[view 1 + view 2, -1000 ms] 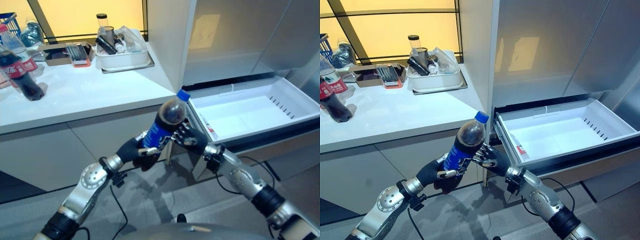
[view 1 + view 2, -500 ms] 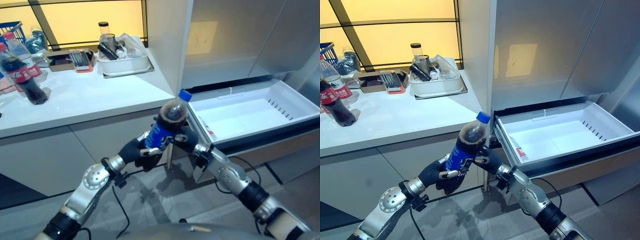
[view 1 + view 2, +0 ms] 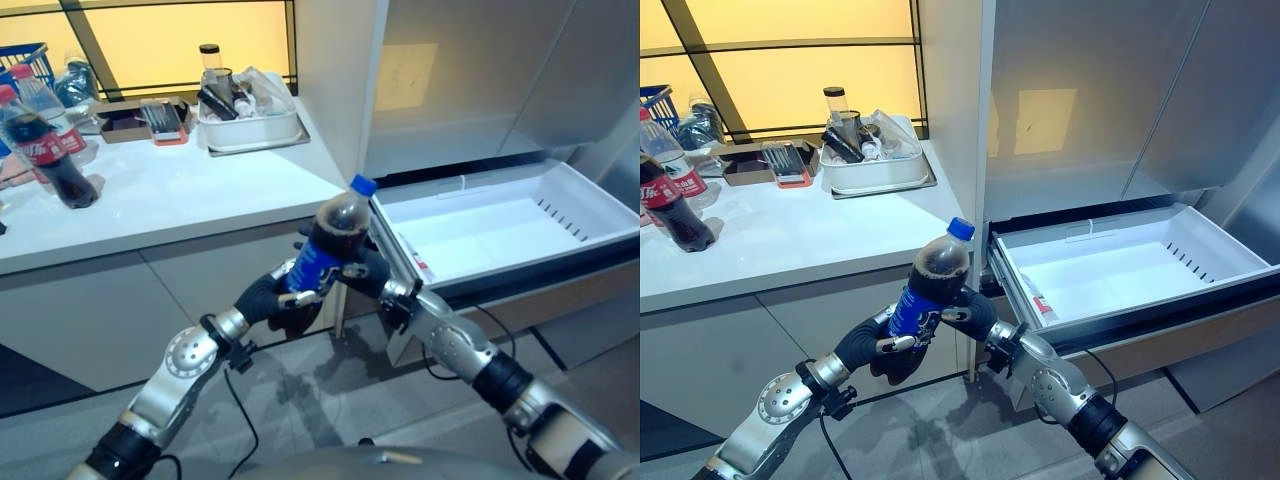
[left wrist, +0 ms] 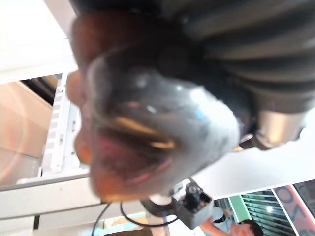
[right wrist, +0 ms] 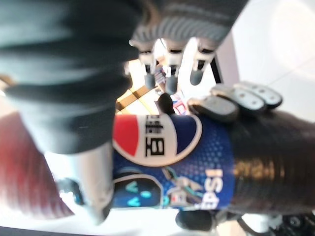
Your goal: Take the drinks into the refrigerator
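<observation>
Open refrigerator drawer [image 3: 500, 225] sits right of table [image 3: 170, 195]; left hand [image 3: 272, 300] grasps cola bottle, right hand [image 3: 362, 272] still open at it [image 3: 325, 250]

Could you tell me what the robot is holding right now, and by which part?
The cola bottle, by its blue-labelled middle: left hand wraps it, right hand is still open opposite.

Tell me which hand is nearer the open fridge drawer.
Right. The right hand is on the cola bottle just beside the open drawer's front corner; the left hand grips the bottle's lower part, farther from the drawer.
</observation>
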{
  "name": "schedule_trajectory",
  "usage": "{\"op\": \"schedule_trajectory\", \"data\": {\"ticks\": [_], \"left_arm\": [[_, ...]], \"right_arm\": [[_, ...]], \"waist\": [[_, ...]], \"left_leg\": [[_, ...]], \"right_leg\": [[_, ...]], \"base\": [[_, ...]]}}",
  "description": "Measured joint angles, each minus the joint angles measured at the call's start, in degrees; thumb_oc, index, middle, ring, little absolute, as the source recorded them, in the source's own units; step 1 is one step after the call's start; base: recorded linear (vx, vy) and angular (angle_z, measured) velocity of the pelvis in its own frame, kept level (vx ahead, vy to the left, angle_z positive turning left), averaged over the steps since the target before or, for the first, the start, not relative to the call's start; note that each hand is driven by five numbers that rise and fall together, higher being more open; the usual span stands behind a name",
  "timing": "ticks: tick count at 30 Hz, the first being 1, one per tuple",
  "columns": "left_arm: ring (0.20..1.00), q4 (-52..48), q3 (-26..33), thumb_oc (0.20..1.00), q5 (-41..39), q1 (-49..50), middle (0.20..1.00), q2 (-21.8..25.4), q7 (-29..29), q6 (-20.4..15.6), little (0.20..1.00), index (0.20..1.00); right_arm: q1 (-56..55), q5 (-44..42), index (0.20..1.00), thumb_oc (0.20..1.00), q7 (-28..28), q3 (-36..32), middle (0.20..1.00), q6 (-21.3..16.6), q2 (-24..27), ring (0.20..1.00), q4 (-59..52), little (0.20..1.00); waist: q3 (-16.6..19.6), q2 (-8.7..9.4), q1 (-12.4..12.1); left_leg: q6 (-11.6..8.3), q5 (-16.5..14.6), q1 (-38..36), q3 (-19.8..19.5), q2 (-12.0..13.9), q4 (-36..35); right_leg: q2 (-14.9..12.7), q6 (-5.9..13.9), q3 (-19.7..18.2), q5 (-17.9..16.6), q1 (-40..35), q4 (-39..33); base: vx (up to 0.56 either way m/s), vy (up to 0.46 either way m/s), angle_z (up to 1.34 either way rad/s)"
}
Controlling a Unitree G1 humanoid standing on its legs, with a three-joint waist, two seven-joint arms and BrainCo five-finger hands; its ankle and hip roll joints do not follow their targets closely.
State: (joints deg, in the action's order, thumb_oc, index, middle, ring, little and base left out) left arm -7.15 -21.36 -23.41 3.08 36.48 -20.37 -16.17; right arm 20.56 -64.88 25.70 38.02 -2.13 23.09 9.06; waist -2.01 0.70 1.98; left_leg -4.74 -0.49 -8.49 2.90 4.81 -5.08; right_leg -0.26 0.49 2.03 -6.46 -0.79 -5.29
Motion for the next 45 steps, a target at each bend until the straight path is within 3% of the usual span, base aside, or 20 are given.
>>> {"op": "schedule_trajectory", "data": {"ticks": [16,18,19,45], "left_arm": [[0.2,1.94,-2.25,0.2,0.19,-0.94,0.2,-0.02,2.57,-0.81,0.2,0.2],[0.2,2.02,-2.2,0.2,0.16,-0.94,0.2,-0.02,3.55,-0.8,0.2,0.2],[0.2,2.18,-2.18,0.2,0.14,-0.94,0.2,-0.02,4.03,-0.8,0.2,0.2],[0.2,2.69,-2.42,0.2,0.17,-0.94,0.2,-0.01,4.78,-0.72,0.2,0.2]], "right_arm": [[0.72,-2.31,1.0,1.0,-1.69,0.96,1.0,-2.08,-2.74,1.0,-0.2,1.0],[0.73,-2.31,0.517,0.517,-2.33,0.95,0.517,-2.68,-3.23,0.517,-0.28,0.517],[0.73,-2.31,0.2,0.2,-2.35,0.94,0.2,-3.05,-3.26,0.2,-0.44,0.2],[0.74,-2.24,0.2,0.2,-4.39,1.43,0.2,-3.83,-3.9,0.2,-0.52,0.2]], "waist": [[0.92,-0.74,0.0],[0.93,-0.73,0.01],[0.93,-0.74,-0.01],[0.98,-0.64,-0.04]], "left_leg": [[0.01,-0.01,-0.2,0.52,-0.08,-0.02],[0.01,-0.02,-0.26,0.71,-0.1,-0.01],[0.01,-0.02,-0.31,0.85,-0.1,-0.02],[0.01,-0.04,-0.22,1.57,-0.07,-0.03]], "right_leg": [[0.03,0.13,-0.6,-0.07,0.05,-0.08],[0.04,0.17,-0.78,-0.1,0.07,-0.08],[0.04,0.19,-0.88,-0.11,0.07,-0.08],[-0.03,0.3,-1.48,-0.24,0.53,-0.2]], "base": [[0.0,0.0,0.0],[0.0,0.004,-0.04],[0.01,0.002,-0.05],[0.0,0.001,-0.01]]}}
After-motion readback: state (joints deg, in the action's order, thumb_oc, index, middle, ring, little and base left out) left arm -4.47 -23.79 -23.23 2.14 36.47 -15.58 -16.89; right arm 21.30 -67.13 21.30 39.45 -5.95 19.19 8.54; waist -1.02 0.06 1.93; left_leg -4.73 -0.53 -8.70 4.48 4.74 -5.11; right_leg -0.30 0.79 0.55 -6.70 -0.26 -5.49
